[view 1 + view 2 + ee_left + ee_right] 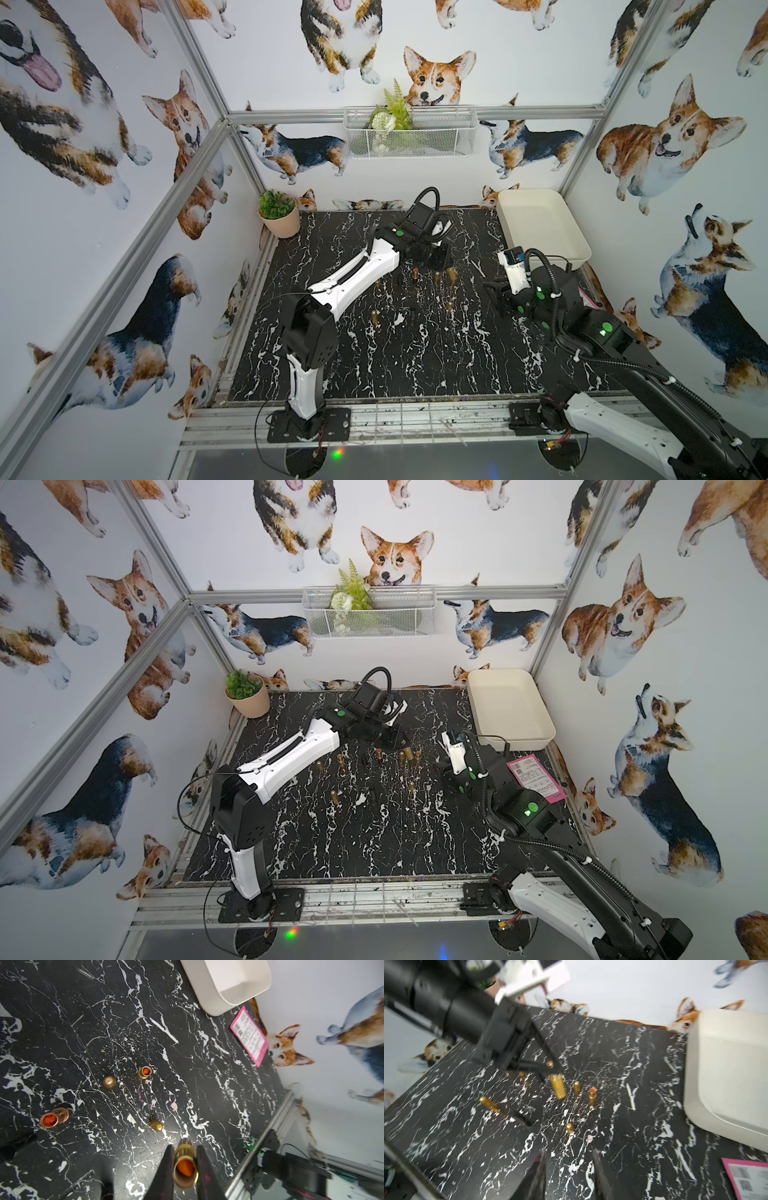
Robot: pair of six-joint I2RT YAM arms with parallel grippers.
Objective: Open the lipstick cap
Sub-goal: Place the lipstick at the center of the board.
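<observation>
Left wrist view. DESK: What is the left gripper (185, 1148) pinching?
PHOTOGRAPHER: A gold lipstick (185, 1165), uncapped, orange tip showing, at the far middle of the black marble table (62, 1022).
DESK: The right gripper (568, 1157)?
PHOTOGRAPHER: Fingers (538, 1169) spread, nothing between them, near the white tray (716, 1064).

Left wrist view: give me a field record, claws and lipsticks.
left claw: shut on held lipstick, cap off, orange tip showing
right claw: open, holding nothing
open lipsticks: two, on the table
gold domed pieces: two, cap or capped tube unclear
white bin: beside pink card
</observation>
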